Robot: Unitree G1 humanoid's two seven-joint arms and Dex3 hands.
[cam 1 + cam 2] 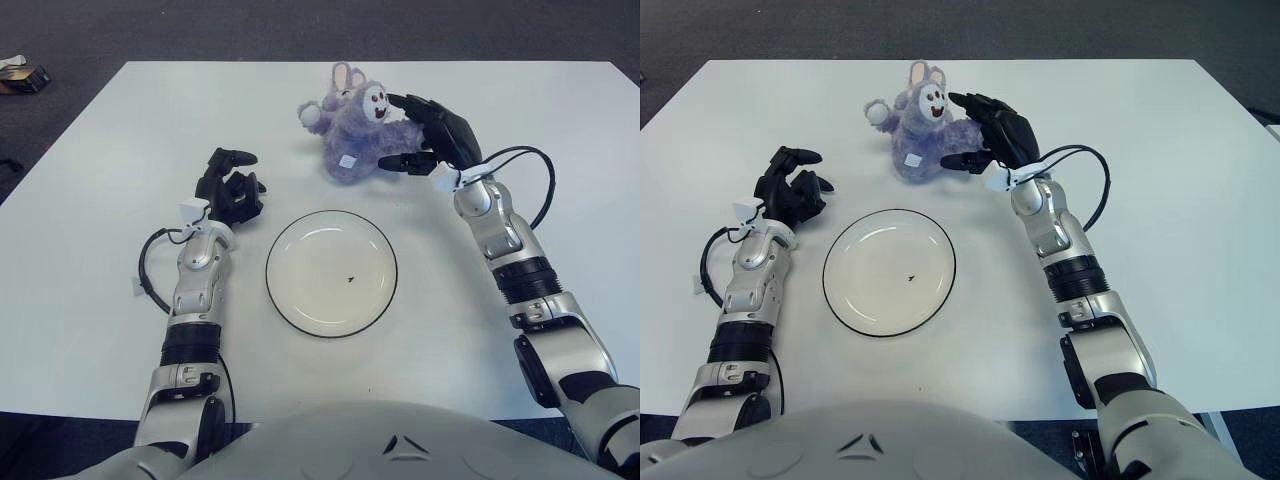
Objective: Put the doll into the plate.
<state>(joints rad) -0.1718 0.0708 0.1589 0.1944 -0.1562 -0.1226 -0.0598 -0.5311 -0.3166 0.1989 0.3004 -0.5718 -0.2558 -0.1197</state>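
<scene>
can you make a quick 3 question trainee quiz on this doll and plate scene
1. True or false: the doll already lies in the plate.
2. Which hand is at the doll?
A. left hand
B. right hand
C. both
3. Fill in: the left hand shows to the ____ of the plate, holding nothing.

Key:
1. False. The doll lies on the table beyond the plate, which holds nothing.
2. B. The right hand is against the doll's side, with fingers above and below its arm; a firm grasp is not clear.
3. left
</scene>
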